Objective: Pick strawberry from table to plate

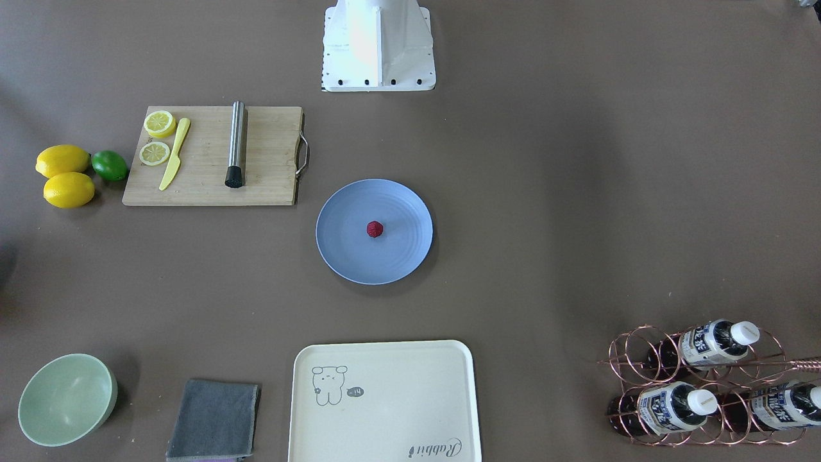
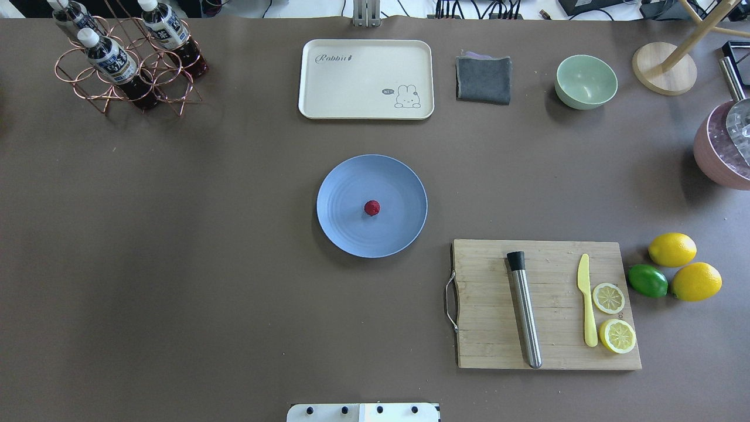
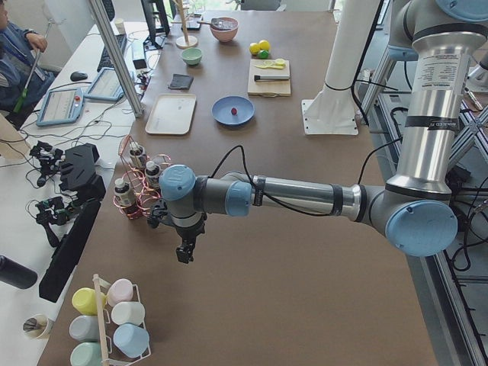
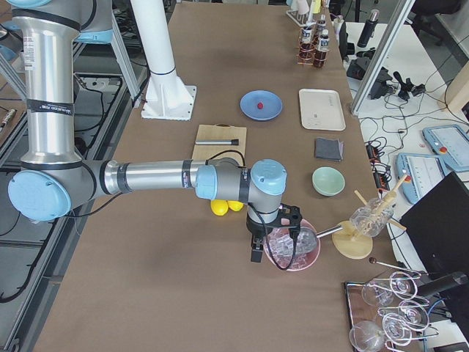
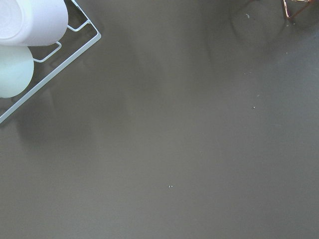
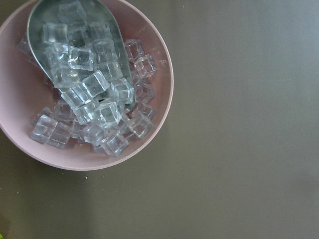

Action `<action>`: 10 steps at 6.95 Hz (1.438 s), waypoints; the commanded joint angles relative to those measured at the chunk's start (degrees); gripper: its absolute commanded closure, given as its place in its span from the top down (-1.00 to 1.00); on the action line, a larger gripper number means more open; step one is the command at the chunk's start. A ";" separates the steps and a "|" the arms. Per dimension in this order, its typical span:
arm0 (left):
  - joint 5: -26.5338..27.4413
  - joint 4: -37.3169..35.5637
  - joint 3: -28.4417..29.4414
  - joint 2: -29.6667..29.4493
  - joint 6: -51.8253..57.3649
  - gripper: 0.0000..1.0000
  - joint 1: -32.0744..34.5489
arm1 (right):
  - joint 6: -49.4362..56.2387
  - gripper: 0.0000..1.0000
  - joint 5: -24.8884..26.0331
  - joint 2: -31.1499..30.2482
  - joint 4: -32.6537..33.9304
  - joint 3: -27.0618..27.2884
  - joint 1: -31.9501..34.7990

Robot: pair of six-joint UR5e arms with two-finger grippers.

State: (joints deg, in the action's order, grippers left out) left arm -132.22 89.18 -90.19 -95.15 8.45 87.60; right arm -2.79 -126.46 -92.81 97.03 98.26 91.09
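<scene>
Strawberry (image 2: pixel 371 207): tiny, dark red, bumpy, roundish. It sits dead centre on the light blue plate (image 2: pixel 343 234), touching it. The plate is round and shallow with faint concentric rings, and lies mid-desk (image 2: pixel 176 234). In the overhead view the cream tray (image 2: pixel 366 79) is at 12 o'clock from the plate and the cutting board (image 2: pixel 486 305) at 4 o'clock, both well apart from it.

Left claw (image 3: pixel 185 252) hangs over bare desk near the copper bottle rack (image 3: pixel 137 189), far from the plate. It shows only in the left side view, small and dark, so I cannot tell whether the fingers are apart or together. Right claw (image 4: pixel 256 251) hangs just beside the pink bowl (image 4: pixel 297 265) of ice cubes. It shows only in the right side view, so again I cannot tell.

Hard to read:
- Berry surface detail is too small in every view.
- The overhead view's 3 o'clock edge cuts off the pink bowl.
- The front view's 4 o'clock corner cuts off the bottle rack.
- The left wrist view is mostly bare desk, with two pale cups (image 5: pixel 30 20) cut off at 10 o'clock.
- The right wrist view has the bowl at 10 o'clock, with a metal scoop (image 6: pixel 113 42) in it clipped by the top edge.
</scene>
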 commanded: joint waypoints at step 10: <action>-0.75 0.12 0.54 1.37 0.17 0.98 -0.06 | 0.25 1.00 -1.77 -0.44 -0.09 0.00 -0.12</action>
State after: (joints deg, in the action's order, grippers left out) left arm -132.63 89.30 -89.76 -93.89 8.62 87.54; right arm -2.55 -128.20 -93.25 96.94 98.27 91.02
